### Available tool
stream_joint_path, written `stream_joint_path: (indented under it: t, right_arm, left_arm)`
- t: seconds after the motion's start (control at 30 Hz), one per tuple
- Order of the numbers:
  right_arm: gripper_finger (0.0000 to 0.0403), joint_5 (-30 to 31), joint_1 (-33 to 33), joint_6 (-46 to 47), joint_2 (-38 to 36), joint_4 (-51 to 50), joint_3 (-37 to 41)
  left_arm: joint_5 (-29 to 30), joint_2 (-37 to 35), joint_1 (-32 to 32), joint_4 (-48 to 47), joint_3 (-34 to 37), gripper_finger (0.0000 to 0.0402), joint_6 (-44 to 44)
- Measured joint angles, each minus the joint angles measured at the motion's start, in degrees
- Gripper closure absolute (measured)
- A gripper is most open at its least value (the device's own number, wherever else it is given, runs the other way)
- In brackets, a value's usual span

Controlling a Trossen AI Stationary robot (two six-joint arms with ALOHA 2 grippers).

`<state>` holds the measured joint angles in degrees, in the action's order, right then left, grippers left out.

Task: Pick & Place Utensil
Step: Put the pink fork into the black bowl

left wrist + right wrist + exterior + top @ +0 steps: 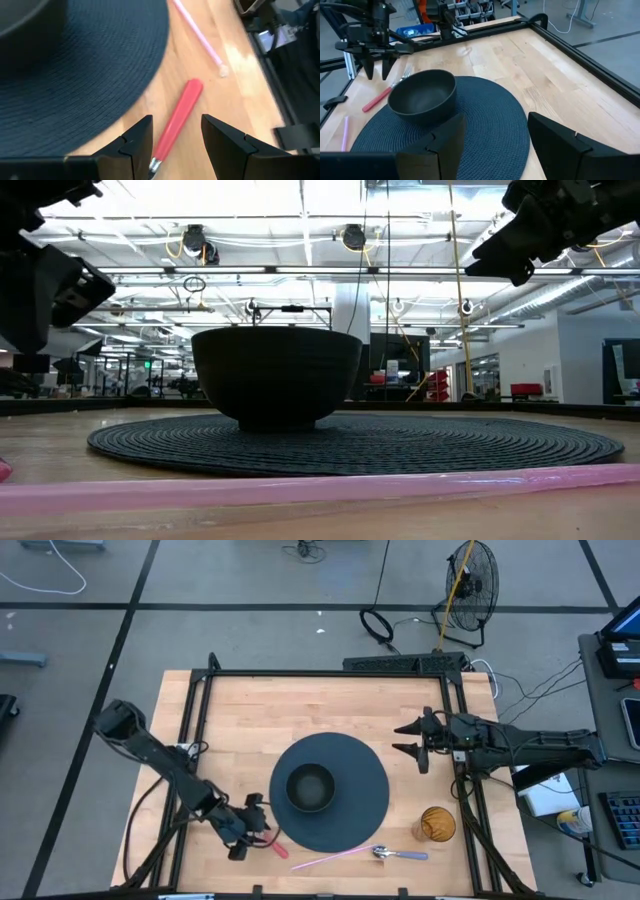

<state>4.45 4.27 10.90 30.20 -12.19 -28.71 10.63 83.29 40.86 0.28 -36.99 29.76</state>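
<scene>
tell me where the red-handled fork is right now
In the high view the red-handled fork lies on the table's near left, just off the placemat, under the open left gripper.

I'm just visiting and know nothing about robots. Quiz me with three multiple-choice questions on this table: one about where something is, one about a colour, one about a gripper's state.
1. Where is the bowl?
A. on the round mat
B. on bare wood
C. inside the cup

2. What colour is the fork's handle?
A. blue
B. red
C. green

3. How is the left gripper?
A. shut on the fork
B. out of sight
C. open above the fork

Answers: 1 A, the bowl sits mid-mat; 2 B, the left wrist view shows red; 3 C, its fingers stand apart either side of the handle.
</scene>
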Motion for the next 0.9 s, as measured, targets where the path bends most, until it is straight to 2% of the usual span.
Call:
stream_joint_path:
  t: [0.37,0.9]
  right_arm:
    - [0.0193,0.00,0.00,0.00,0.00,0.20,0.00]
    - [0.0193,0.00,0.00,0.00,0.00,0.20,0.00]
  left_arm:
    - [-2.19,4.90,0.08,1.20,-0.02,0.0229,-2.01]
    - [-4.15,5.02,-1.77,-0.60,-0.02,0.0229,-6.64]
